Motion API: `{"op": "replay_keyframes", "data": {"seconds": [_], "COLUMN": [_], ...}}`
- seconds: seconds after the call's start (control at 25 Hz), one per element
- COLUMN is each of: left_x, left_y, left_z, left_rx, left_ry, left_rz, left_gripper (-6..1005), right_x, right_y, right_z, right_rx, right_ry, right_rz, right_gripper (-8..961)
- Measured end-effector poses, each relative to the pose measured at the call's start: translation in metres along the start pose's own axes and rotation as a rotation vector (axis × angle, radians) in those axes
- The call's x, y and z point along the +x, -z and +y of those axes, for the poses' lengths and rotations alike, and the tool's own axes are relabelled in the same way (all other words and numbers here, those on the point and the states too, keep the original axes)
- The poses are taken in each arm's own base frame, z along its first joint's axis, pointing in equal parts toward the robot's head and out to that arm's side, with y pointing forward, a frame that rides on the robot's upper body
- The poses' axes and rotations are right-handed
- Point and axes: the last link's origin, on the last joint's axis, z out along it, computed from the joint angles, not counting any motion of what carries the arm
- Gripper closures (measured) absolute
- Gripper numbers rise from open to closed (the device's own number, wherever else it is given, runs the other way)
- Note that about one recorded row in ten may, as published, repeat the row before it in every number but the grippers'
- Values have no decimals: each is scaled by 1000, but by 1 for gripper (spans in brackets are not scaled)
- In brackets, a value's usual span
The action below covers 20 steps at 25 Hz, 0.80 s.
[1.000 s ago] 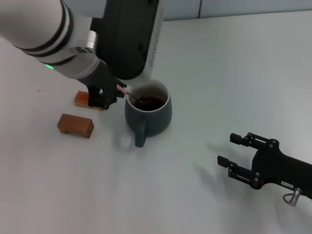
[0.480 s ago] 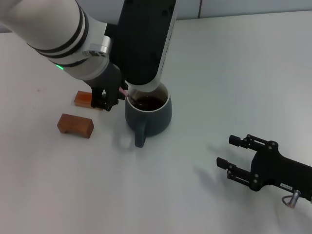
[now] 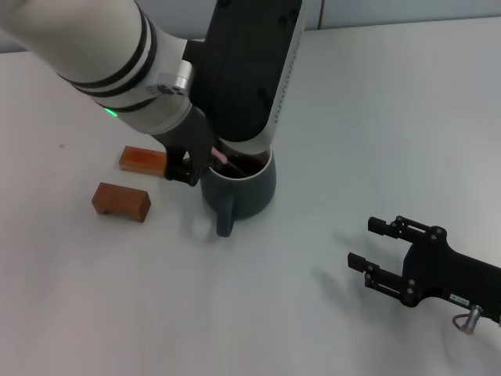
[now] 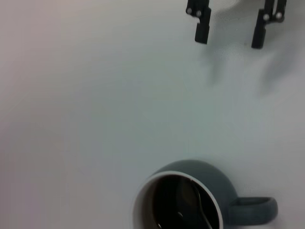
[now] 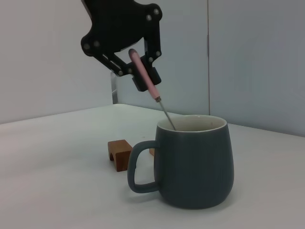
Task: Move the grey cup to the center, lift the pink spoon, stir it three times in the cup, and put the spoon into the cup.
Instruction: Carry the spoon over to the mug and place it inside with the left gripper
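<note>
Two robot arms share a pale white tabletop [image 3: 352,117]. At the right of the robot's head view, the right gripper [image 3: 376,254], a black two-fingered claw, rests low over the table with its fingers spread apart and nothing between them; it sits well apart from the mug. A small white label on its body is too small to read. Farther off, near the middle of the table, stands the rounded dark blue-grey ceramic mug [image 5: 195,164] with a pale rim and one loop handle. Above its rim, the left gripper [image 5: 140,71] is clamped on the pale pink handle of the slim spoon [image 5: 147,81], which slants down with its grey metal bowl inside the mug. To the left of the mug lie two orange-brown wooden blocks [image 3: 121,201].
</note>
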Motion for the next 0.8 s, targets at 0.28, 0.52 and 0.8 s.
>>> {"op": "replay_keyframes", "data": {"seconds": [0.28,0.52,0.8], "left_x": [2,-4,-10], "left_y": [-2,-6,-6], "left_z": [-7,-11,-11], "left_rx": [40,43,28], "left_ry": [3,19,44], "left_rz": [17,-24,-72], "left_gripper": [795,791,786], "right_x": [0,0,-1], "right_y": [0,0,-1], "right_z": [0,0,-1], "right_rx": [0,-1,-3], "right_ry": [1,2,4], "right_rz": [0,-1,-2], "right_gripper": [298,299,299]}}
